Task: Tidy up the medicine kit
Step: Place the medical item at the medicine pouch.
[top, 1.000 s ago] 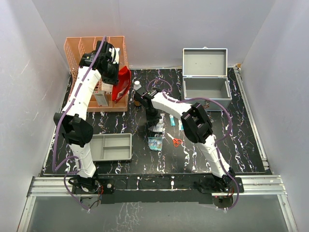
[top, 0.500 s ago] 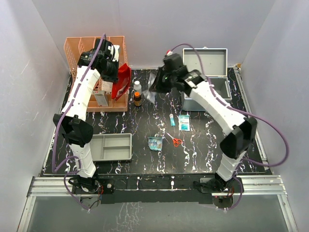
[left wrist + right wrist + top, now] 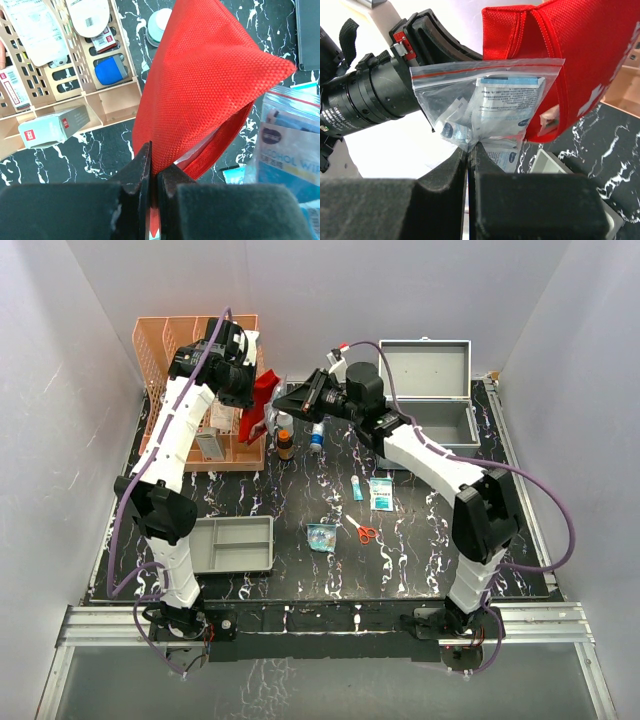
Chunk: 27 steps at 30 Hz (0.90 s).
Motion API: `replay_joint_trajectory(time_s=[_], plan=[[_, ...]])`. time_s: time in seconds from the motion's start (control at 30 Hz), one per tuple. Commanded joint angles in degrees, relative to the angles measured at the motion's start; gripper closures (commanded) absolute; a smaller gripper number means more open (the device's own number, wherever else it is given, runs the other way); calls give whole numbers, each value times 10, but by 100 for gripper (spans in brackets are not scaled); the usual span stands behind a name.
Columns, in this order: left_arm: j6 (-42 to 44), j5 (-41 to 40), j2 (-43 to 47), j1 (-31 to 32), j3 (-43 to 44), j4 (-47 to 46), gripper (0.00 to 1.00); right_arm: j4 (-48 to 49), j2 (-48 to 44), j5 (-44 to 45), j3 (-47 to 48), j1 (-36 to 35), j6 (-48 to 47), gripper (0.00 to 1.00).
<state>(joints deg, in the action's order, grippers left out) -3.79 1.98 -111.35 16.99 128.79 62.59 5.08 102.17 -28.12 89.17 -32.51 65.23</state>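
My left gripper (image 3: 252,390) is shut on the edge of a red fabric pouch (image 3: 200,85) and holds it up in the air beside the orange basket (image 3: 170,335); the pouch also shows in the top view (image 3: 263,400). My right gripper (image 3: 308,395) is shut on a clear zip bag of blue-and-white sachets (image 3: 485,107), held right at the pouch's open mouth (image 3: 570,60). The bag's corner overlaps the pouch opening. Both grippers meet high above the table's back left.
The orange basket (image 3: 100,95) holds boxes and packets. Two small bottles (image 3: 284,443) stand beside it. A grey case (image 3: 428,400) stands open at the back right. A grey tray (image 3: 235,543), scissors (image 3: 364,531), a sachet (image 3: 381,494), a tube (image 3: 357,488) and a small bag (image 3: 321,535) lie on the table.
My right arm lifted the zip bag off the table, swung up and back, then left to the pouch's mouth. My left gripper shifted the red pouch slightly right.
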Motion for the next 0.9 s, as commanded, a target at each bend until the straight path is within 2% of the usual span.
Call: replay_joint_trajectory(time_s=[0.0, 0.13, 0.37, 0.87], plan=[[-1, 9, 5, -1, 23, 0, 100, 200, 17, -48, -9, 0, 72, 100], [-3, 11, 7, -1, 21, -1, 100, 244, 35, -54, -22, 0, 98, 100], [-10, 28, 10, -1, 22, -1, 100, 264, 61, -41, -19, 0, 101, 100], [-16, 54, 15, -1, 22, 1, 100, 232, 100, -21, 13, 0, 84, 100]])
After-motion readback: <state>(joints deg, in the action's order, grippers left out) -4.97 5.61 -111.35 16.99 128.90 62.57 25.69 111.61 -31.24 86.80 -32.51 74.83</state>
